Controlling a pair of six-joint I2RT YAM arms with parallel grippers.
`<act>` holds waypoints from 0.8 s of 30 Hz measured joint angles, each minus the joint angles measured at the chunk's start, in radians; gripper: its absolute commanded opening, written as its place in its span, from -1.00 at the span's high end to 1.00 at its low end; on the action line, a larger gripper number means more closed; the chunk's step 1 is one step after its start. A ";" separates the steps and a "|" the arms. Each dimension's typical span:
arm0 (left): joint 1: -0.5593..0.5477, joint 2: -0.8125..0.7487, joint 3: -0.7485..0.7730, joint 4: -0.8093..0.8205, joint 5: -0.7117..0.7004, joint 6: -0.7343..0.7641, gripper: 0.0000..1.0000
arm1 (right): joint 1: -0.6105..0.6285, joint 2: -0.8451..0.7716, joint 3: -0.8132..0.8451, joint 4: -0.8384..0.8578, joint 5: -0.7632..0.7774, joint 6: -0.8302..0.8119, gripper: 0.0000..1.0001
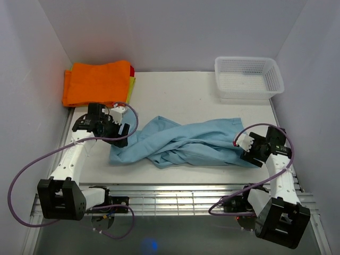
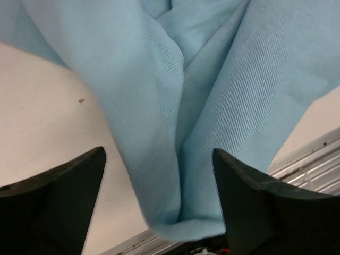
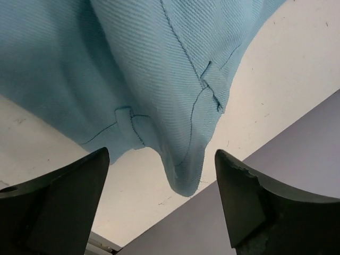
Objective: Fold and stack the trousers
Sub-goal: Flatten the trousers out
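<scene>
The trousers (image 1: pixel 186 142) lie crumpled across the middle of the table (image 1: pixel 175 90), running from 9 to 3 o'clock, the left gripper (image 1: pixel 123 133) released over their 9 o'clock end, the right gripper (image 1: pixel 245 145) likewise released at their 3 o'clock end, cloth loose between both pairs of spread fingers.

trousers (image 1: pixel 186 142): no words or numbers to read, just plain blue cloth with thin dark stitching
orange garment (image 1: pixel 95 82): no words or tags to read
basket (image 1: pixel 247 93): no label to read
bench (image 1: pixel 175 95): no writing, only small dark specks
whole scene: nothing here can be read
</scene>
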 measured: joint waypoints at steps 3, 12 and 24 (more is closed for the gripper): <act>0.024 0.001 0.056 -0.092 0.033 0.106 -0.96 | -0.049 -0.008 0.053 -0.096 -0.048 -0.053 -0.84; 0.164 0.149 0.463 -0.210 0.164 0.341 -0.93 | -0.192 0.365 0.650 -0.333 -0.323 0.014 -0.77; 0.094 0.892 0.833 -0.205 0.203 0.396 -0.68 | -0.069 0.886 0.952 -0.337 -0.330 0.102 -0.63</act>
